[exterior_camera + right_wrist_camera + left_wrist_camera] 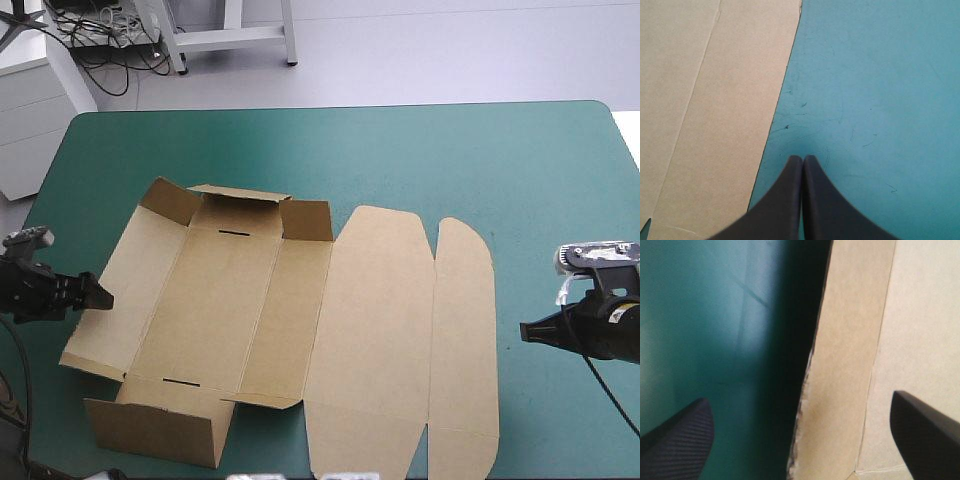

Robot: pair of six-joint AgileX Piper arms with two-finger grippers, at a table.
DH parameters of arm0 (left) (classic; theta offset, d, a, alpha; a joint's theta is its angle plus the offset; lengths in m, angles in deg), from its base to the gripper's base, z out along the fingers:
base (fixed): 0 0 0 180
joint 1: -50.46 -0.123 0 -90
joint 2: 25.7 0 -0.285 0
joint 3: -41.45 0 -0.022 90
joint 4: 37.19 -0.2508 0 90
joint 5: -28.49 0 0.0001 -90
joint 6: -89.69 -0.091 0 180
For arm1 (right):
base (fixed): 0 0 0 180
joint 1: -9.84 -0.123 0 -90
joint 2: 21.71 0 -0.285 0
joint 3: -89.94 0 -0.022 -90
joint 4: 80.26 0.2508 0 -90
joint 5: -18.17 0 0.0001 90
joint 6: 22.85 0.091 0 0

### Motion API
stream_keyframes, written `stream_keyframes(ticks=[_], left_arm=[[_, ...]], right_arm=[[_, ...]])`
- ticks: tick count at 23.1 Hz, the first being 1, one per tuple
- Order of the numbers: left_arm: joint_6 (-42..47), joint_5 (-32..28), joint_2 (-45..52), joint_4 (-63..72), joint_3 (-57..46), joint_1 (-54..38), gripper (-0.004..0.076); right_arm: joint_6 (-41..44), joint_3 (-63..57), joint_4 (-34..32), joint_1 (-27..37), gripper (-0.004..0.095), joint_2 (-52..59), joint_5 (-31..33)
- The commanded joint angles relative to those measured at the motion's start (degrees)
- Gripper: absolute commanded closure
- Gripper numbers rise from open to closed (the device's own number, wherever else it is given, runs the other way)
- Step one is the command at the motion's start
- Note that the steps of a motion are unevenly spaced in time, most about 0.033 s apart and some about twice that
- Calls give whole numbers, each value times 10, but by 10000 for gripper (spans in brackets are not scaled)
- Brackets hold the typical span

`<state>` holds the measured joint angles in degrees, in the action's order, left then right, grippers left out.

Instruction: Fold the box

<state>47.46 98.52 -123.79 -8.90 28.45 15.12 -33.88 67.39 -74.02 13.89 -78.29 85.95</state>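
Box (255,300): brown board, lies left of centre on the teal-green surface (450,150), mostly unfolded.
- Base panel flat, a narrow slot near each end.
- Far end: short flaps (240,208) stand up, corners tucked inward.
- Near end: one wall (160,432) raised at the near-left corner.
- Left side panel (115,290) lies low, its outer edge slightly lifted off the cover, with a dark shadow under it in the left wrist view.
- Lid (375,330) flat to the right of the base; a narrower rounded flap (463,340) flat beyond it.

Left pincer (100,297): at the surface's left edge, low, pointing at the box's left side panel. Open; fingers (680,440) stand wide apart. The panel's raw outer edge runs up between them, one finger over bare cover, the other over board. No contact visible.

Right pincer (524,332): right of the box, apart from the rounded flap, pointing toward it. Closed on nothing; fingers meet in one point. In its wrist view the tips hang over bare cover, just beside the flap's curved edge.
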Motion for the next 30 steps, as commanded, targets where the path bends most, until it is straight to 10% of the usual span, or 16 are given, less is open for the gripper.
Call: stream_keyframes(ticks=[1, 15, 25, 30], left_arm=[[-31, 39, 11, 55, -28, 0, 90], [-43, 39, 1, 56, -64, 109, 124], [-35, 32, 1, 46, -64, 109, 717], [-31, 32, 1, 29, -64, 109, 734]], right_arm=[[-6, 13, 6, 4, 928, 5, -24], [-6, 13, 6, 4, 928, 5, -25], [-6, 13, 6, 4, 928, 5, -25], [-6, 13, 6, 4, 928, 5, -25]])
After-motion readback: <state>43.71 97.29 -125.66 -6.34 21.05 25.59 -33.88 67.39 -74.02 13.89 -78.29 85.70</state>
